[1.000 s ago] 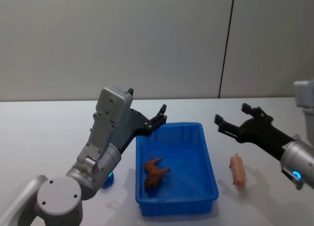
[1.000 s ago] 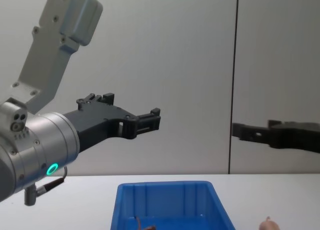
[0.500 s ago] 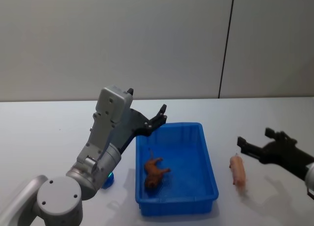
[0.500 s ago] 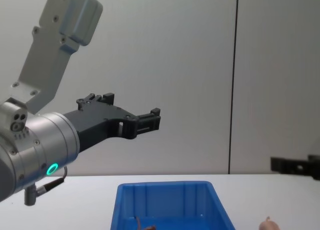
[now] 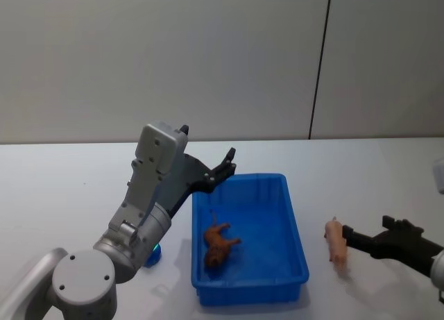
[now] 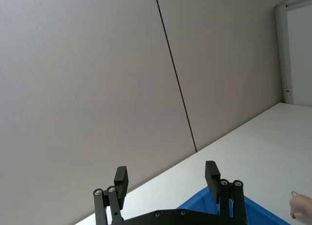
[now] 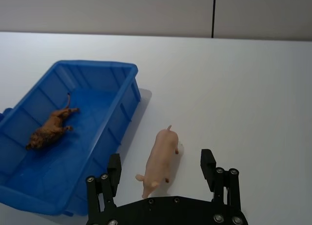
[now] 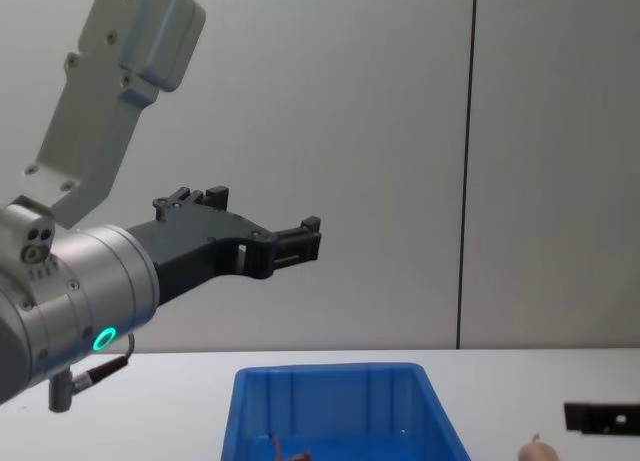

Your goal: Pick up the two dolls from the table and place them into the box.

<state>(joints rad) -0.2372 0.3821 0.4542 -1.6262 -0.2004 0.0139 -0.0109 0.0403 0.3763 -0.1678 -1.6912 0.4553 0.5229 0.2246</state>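
Pinkish-tan plastic pig doll [image 7: 162, 154] lies on the flat white tabletop [image 7: 243, 88], framed between the spread fingers of the robot's right gripper [image 7: 161, 162]. The jaws are wide apart and hold nothing. They are lined up along the toy's body so that, by the look of it, closing would pinch its flanks.

From the head camera one fingertip sits just beside the pig; whether it touches cannot be told. To this gripper's left, just past the pig, stands the rectangular bright blue plastic bin [image 7: 95, 64], near enough that the lift-and-drop should be brief. On its floor lies the orange-brown fuzzy animal doll [image 7: 48, 130], so half the job looks done.

Farther off, the left gripper [image 6: 165, 172] hangs open and empty above the bin's far left corner — apparently parked clear of the right arm's path.
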